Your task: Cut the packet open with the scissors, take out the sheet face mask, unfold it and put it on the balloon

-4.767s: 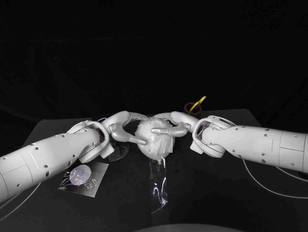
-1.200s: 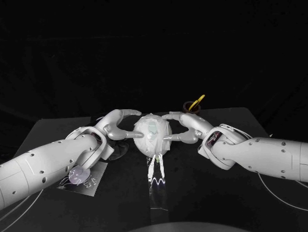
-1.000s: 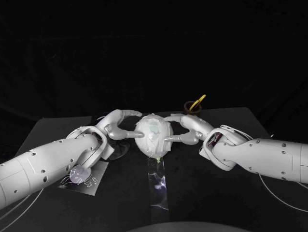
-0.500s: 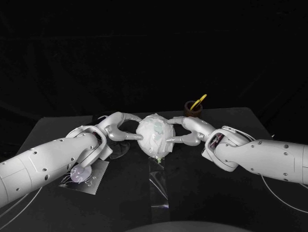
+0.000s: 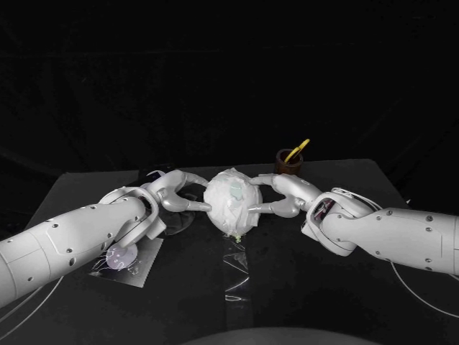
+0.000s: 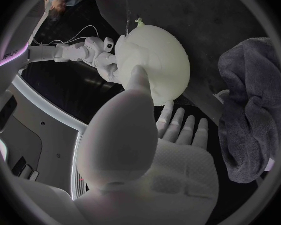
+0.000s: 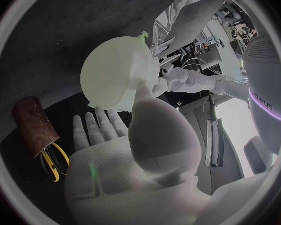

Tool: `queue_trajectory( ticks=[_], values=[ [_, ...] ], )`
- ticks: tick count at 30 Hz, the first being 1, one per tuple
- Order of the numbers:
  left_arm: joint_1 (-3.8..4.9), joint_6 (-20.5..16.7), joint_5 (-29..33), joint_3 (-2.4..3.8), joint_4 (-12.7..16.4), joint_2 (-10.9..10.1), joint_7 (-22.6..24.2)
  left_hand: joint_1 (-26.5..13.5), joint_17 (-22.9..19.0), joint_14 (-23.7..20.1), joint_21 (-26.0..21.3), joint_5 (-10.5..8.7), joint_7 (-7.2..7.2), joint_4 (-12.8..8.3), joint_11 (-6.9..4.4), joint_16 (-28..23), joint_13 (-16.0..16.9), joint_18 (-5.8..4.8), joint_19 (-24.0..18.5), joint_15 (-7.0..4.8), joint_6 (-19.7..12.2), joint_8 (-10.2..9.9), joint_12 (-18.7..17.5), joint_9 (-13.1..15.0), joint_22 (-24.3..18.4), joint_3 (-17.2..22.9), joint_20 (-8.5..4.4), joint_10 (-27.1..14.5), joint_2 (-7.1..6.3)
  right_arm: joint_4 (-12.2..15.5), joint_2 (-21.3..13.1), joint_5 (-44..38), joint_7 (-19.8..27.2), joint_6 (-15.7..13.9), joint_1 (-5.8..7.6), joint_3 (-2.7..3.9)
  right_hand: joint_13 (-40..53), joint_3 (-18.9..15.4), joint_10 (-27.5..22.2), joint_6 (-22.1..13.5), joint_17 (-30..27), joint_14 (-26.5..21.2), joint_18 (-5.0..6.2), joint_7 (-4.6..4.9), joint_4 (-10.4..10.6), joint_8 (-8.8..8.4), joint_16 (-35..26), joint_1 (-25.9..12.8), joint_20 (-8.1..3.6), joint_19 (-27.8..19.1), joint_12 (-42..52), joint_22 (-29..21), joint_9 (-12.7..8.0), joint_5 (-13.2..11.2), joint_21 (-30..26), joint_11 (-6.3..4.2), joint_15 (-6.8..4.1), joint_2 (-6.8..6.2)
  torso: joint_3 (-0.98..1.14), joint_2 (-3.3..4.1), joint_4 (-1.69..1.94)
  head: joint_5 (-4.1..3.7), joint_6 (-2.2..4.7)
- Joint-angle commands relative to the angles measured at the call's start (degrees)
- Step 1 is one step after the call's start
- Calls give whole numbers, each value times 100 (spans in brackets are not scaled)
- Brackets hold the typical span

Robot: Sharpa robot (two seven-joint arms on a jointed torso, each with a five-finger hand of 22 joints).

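Since approx 5 s ago both hands have left their tight cupping over the top and now sit lower, one at each flank. In the last half-second the left hand's upper fingers pulled back off the crown. The left hand (image 5: pixel 167 199) is spread, gripping nothing, w/ its thumb tip resting on the pale round balloon (image 5: pixel 234 212). The right hand (image 5: pixel 292 195) mirrors it, fingers apart, tips touching the opposite flank. The white sheet face mask (image 5: pixel 229 192) lies draped over the balloon, mid-table btwn the hands. Judged: the mask is on, so what's left is prob. final smoothing or letting go.

Room: yellow-handled scissors (image 5: pixel 298 149) stand in a brown holder (image 5: pixel 285 159) just behind the right hand, near the black table's (image 5: pixel 333 287) back edge. A dark fluffy cloth (image 6: pixel 250 110) sits just beside the left hand. A flat printed packet (image 5: pixel 121 264) lies partly under the left arm. A glossy clear strip (image 5: pixel 234 269) trails toward the front edge. Front-right looks open for pulling away.
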Motion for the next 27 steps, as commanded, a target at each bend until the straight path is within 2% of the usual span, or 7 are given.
queue_trajectory(
  ticks=[1, 17, 18, 19, 22, 25, 27],
  values=[
    [-8, 140, -60, 0, -2, -26, -189, 101, 17, 87, 6, -28, 301, 3, 22, 36, 12, 103, 43, 15, -59, -31, 21, -15, 14, 43, 28, 96, 32, 8, 2, -31, -20, 149, -23, -11, 3, -39, 22, -5, 7, 32, 92, 516, 5, 4, 30, -49, -6, 50, 11, 10, -8, -15, 36, 18, 18, -3, -3, -6, 5, 10, -18],
    [-40, -327, 165, -1, 201, -290, -68, 648, 143, 657, 156, -34, 428, -35, 170, 203, 41, 65, 388, 119, 169, 72, 61, 45, 87, 342, 40, 570, 323, 34, -25, 54, 59, 22, -24, -11, -3, -85, -30, -80, 2, 23, 80, 548, -4, -24, 22, -46, -3, 86, 2, 32, -34, -14, 50, 46, 40, -33, -8, 7, 2, 22, -64],
    [-42, -391, 334, -1, 242, -315, 8, 684, 200, 926, 223, -39, 463, -43, 230, 299, 59, 8, 546, 178, 296, 123, 97, 86, 120, 410, 54, 763, 377, 40, -29, 87, 97, -16, -24, -11, -3, -86, -31, -85, 2, 25, 78, 551, -6, -27, 22, -37, -3, 94, 3, 38, -37, -13, 53, 50, 44, -37, -7, 6, 2, 22, -64],
    [-43, -436, 460, 0, 278, -335, 64, 715, 318, 1460, 459, -39, 455, -45, 320, 491, 68, -110, 1124, 207, 414, 168, 119, 118, 239, 490, 63, 968, 403, 44, -33, 122, 136, -52, -24, -11, -3, -87, -31, -86, 2, 26, 76, 554, -8, -28, 22, -30, -2, 100, 3, 42, -38, -13, 56, 53, 46, -41, -5, 7, 3, 13, -69],
    [-44, -545, 835, 2, 402, -399, 219, 685, 426, 1949, 730, -33, 560, -48, 275, 670, 94, -255, 1775, 147, 587, 230, 166, 154, 360, 581, 32, 1521, 435, 59, -47, 320, 353, -205, -24, -11, -1, -82, -18, -79, 3, 39, 67, 568, -13, -28, 22, 7, 1, 129, 6, 62, -39, -11, 68, 66, 61, -45, -5, 4, 4, 8, -80],
    [-45, -613, 1240, 4, 530, -466, 327, 658, 512, 2335, 1025, -33, 553, -58, 243, 820, 107, -214, 2493, 98, 692, 264, 184, 168, 489, 614, 17, 1869, 451, 79, -67, 620, 675, -373, -24, -11, 3, -68, 29, -47, 10, 98, 29, 602, -17, -23, 30, 99, 5, 199, 13, 106, -39, -10, 97, 103, 106, -35, -5, 6, 3, 9, -91],
    [-45, -635, 1485, 5, 604, -509, 372, 657, 537, 2442, 1077, -34, 563, -63, 214, 875, 118, -174, 2589, 72, 790, 299, 211, 193, 507, 629, 6, 2009, 469, 98, -82, 819, 891, -463, -24, -11, 4, -70, 45, -45, 12, 121, 9, 617, -16, -24, 32, 127, 6, 216, 15, 112, -43, -10, 105, 118, 124, -36, -2, 6, 3, 0, -99]
  ],
)
